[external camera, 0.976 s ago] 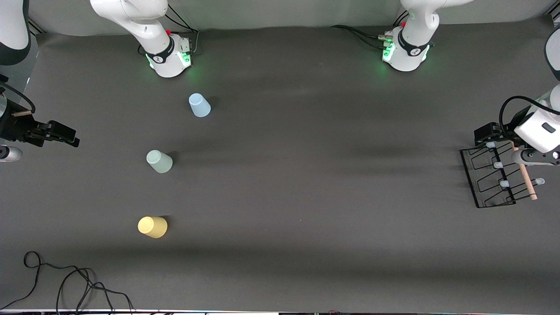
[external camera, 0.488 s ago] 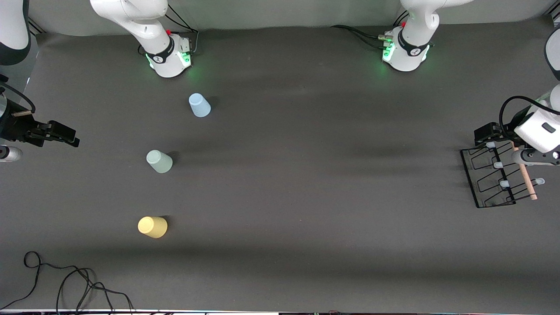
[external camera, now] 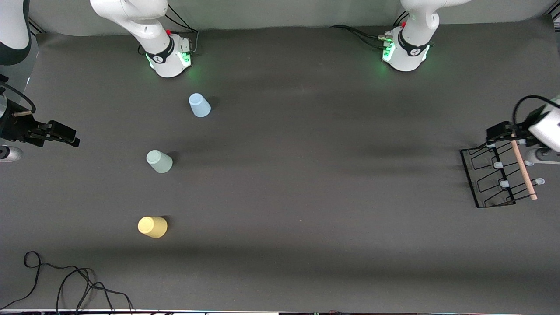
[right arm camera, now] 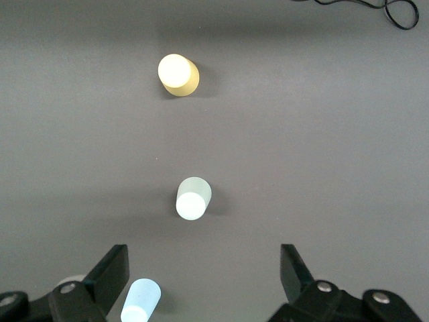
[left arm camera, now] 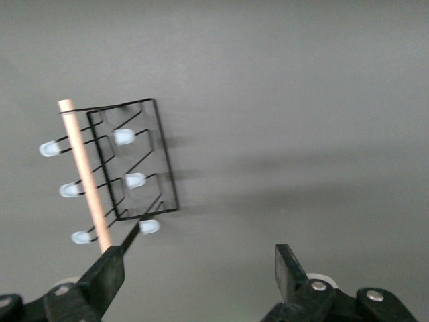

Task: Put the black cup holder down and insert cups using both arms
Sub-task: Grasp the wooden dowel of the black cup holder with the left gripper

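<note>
Nothing is placed yet. The yellow cup stands upside down nearest the camera, then the green cup and blue cup, all toward the right arm's end. The rack sits at the left arm's end, left gripper wide over it. The right gripper waits wide above the cups.
</note>
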Motion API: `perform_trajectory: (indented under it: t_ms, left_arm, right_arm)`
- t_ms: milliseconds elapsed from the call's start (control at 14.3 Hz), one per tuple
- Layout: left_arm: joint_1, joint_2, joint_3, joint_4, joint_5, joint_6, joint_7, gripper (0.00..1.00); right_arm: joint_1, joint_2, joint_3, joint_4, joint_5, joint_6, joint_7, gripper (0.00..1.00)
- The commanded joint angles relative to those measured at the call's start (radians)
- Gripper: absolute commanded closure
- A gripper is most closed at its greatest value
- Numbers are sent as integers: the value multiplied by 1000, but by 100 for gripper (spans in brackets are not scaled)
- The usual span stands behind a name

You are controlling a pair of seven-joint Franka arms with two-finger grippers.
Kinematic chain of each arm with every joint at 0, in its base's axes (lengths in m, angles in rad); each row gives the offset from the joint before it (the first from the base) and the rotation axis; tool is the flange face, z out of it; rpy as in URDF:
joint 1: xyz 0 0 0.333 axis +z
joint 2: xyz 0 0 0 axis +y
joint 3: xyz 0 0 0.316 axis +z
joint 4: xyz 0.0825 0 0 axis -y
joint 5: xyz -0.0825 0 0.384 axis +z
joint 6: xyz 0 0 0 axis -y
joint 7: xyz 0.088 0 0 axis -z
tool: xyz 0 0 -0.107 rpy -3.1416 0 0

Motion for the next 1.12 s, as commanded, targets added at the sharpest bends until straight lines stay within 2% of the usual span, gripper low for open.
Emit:
perform_trajectory:
  t_ms: [0,209,627,697,767,906,976,1045]
  left_arm:
    - [91,31,-1,-17,2,20,109,0]
    - [155,86,1,-47,15,61,135,1]
    - [235,117,1,-279,35,390,267,5]
    - [238,123,1,-296,35,418,273,14]
    - [240,126,1,-307,35,434,282,32]
    - [251,129,1,-310,35,440,284,57]
    - [252,131,1,-308,35,440,284,66]
    - [252,134,1,-308,35,442,284,68]
  right_arm:
    - [-3,-5,1,1,16,5,-19,0]
    - [-1,-5,1,1,16,5,-19,0]
    - [-1,-4,2,1,16,6,-18,0]
    - [-1,-4,2,3,16,6,-18,0]
    - [-1,-4,2,3,16,6,-18,0]
    - [-1,-4,2,3,16,6,-18,0]
    - [-1,-4,2,3,18,6,-18,0]
    - [-1,-4,2,3,18,6,-18,0]
